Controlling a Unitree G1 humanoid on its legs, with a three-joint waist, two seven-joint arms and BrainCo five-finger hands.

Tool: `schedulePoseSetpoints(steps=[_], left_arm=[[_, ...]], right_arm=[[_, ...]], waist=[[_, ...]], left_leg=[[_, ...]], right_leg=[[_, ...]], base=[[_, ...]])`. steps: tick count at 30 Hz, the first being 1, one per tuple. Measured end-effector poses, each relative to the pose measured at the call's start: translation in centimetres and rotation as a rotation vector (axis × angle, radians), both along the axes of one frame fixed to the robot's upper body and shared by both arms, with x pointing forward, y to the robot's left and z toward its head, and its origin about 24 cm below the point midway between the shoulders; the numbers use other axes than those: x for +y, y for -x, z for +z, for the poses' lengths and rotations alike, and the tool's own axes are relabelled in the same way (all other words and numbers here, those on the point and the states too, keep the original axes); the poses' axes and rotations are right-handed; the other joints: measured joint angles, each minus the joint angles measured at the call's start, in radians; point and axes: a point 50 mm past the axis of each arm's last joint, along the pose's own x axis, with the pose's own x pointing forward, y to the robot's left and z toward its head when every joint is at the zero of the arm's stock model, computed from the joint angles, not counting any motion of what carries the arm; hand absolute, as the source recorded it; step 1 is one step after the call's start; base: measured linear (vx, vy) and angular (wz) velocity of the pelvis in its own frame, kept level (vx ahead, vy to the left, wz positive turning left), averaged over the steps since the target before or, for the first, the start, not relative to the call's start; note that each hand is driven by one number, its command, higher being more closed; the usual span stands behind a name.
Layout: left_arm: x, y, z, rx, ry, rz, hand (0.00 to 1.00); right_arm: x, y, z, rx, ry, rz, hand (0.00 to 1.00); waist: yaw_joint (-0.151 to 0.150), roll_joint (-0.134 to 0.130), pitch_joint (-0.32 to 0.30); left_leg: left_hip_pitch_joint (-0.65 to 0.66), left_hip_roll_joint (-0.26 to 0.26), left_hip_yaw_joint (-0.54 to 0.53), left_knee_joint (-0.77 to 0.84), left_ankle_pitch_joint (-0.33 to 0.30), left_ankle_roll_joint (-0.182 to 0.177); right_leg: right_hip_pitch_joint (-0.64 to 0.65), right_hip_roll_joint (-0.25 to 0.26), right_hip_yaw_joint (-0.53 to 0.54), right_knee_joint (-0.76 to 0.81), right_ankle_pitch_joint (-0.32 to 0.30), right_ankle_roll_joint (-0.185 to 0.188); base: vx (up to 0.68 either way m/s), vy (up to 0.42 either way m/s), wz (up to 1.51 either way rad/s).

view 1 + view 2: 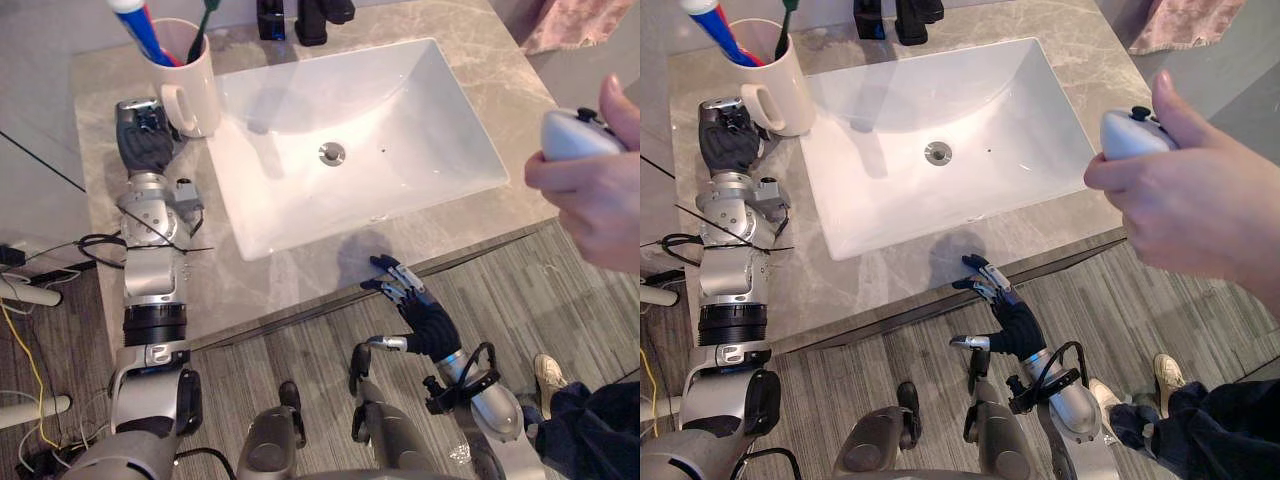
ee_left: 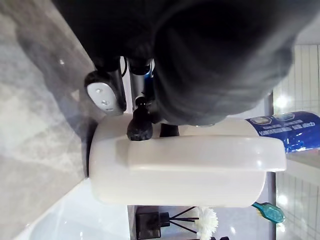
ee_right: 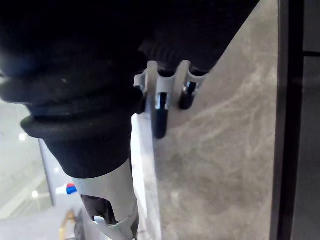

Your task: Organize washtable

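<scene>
Grey marble washtable (image 1: 480, 60) with a white basin (image 1: 400, 110) sunk into it.

The straight fingers (image 1: 398, 278) of the right hand (image 1: 425, 315) reached over the stone's front edge, and the basin's near rim lay just beyond their tips. Far beyond them, at the back edge, a black faucet (image 1: 312, 20) stood with a dark bottle (image 1: 270, 18) just beside it. Well to the left of the fingertips, near the back left corner, a white mug (image 1: 195, 85) stood upright on the marble, just beside the basin's rim.

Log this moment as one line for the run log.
left hand at mug handle | right hand open at counter front edge | toothbrush, toothpaste in mug
</scene>
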Motion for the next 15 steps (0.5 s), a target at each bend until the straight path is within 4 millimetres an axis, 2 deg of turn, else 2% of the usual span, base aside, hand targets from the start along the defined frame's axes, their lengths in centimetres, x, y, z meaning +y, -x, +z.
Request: schedulePoseSetpoints(steps=[3,9,12,15], left_arm=[[1.0,0.5,-0.9,0.013,0.023,0.027,1.0],[1.9,1.4,-1.6,0.013,0.034,0.048,1.0],[1.4,2.4,-3.5,0.044,0.038,0.014,1.0],[2.1,3.3,-5.4,0.084,0.062,0.031,1.0]], right_arm=[[-0.2,0.0,0.0,-0.001,0.003,-0.003,0.0],[-0.5,-0.1,-0.2,0.007,0.009,-0.008,0.0],[-1.2,-0.3,-0.7,0.028,0.017,-0.039,0.0],[-1.5,-0.3,-1.4,0.062,0.02,-0.055,0.0]], waist=[[0.0,0.0,0.0],[-0.001,0.008,-0.006],[0.002,0.022,-0.027],[0.002,0.027,-0.053]], left_leg=[[0.005,0.003,0.005,-0.007,0.001,0.0],[0.019,0.005,-0.008,-0.025,0.009,-0.004],[0.031,0.003,-0.023,-0.039,0.014,-0.004],[0.046,-0.004,-0.03,-0.055,0.022,0.002]], right_leg=[[0.0,0.005,-0.004,0.0,0.0,0.0],[0.006,0.008,-0.007,0.0,0.0,0.0],[0.017,0.01,-0.027,0.0,0.0,-0.001],[0.028,0.005,-0.033,0.0,0.0,-0.001]], base=[[0.04,0.035,-0.06],[0.06,0.035,0.03],[0.06,0.04,0.12],[0.03,0.046,0.09]])
